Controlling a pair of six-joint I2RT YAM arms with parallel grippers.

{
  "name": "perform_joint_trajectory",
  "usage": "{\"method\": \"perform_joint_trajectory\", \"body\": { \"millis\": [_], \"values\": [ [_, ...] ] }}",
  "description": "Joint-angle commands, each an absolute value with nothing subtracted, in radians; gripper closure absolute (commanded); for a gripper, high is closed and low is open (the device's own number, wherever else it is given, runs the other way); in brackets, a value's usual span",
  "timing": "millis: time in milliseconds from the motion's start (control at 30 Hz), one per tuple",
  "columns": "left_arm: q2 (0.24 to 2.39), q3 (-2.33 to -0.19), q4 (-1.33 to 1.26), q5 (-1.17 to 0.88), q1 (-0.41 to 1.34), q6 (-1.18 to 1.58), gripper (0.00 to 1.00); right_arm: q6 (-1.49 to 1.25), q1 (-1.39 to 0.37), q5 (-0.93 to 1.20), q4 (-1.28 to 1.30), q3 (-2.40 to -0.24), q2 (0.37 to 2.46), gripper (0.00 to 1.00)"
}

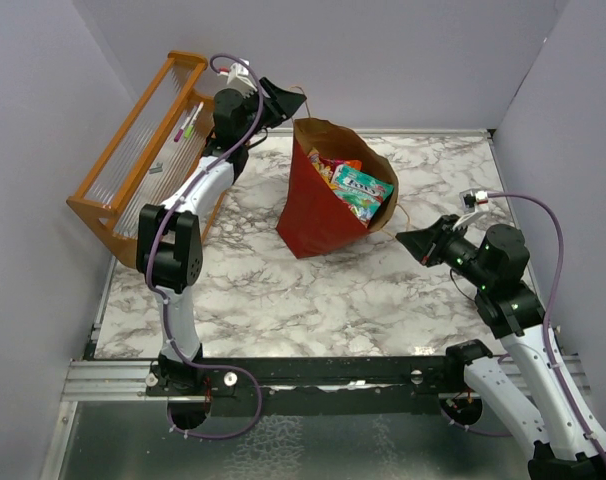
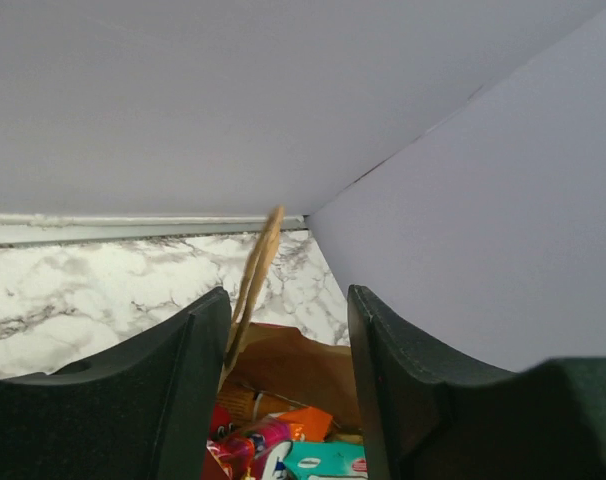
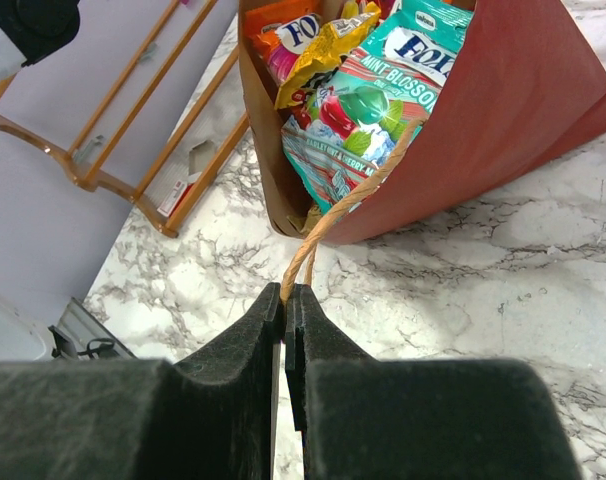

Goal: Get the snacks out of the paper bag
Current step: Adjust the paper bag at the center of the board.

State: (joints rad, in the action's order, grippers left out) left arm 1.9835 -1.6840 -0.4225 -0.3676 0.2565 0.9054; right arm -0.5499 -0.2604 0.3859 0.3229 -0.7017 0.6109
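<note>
Currently the right end effector (image 3: 286,305) is clamped on a handle (image 3: 348,200) of the paper bag (image 1: 318,215), tilted on the desk (image 1: 283,300), snacks (image 1: 361,187) inside. The left end effector (image 2: 288,340) is closing on the other handle; hard pulling risks tearing the handle.

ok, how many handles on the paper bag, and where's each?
2. One handle is pinched in the shut right gripper; the other handle rises between the open left gripper's fingers, close to one of them. No more seem hidden.
</note>
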Motion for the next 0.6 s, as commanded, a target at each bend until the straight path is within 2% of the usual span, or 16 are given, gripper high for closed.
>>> {"method": "perform_joint_trajectory", "body": {
  "millis": [0,133,200,400,567],
  "values": [
    [2.015,-1.757,-0.429,-0.391,0.258,0.923,0.60,-0.559,-0.262,0.387,0.345,-0.719,0.594,0.92],
    [2.008,-1.772,-0.376,-0.385,0.248,0.891,0.90,-0.502,-0.262,0.404,0.334,-0.724,0.604,0.91],
    [2.001,-1.787,-0.341,-0.393,0.234,0.888,0.99,-0.436,-0.262,0.418,0.344,-0.745,0.620,0.90],
    [1.912,-1.771,-0.300,-0.437,0.160,0.877,1.00,-0.298,-0.262,0.588,0.323,-0.787,0.691,0.90],
    [1.787,-1.696,-0.300,-0.480,0.102,0.859,1.00,-0.383,-0.264,0.834,0.091,-0.752,0.791,0.89]
  ]
}}
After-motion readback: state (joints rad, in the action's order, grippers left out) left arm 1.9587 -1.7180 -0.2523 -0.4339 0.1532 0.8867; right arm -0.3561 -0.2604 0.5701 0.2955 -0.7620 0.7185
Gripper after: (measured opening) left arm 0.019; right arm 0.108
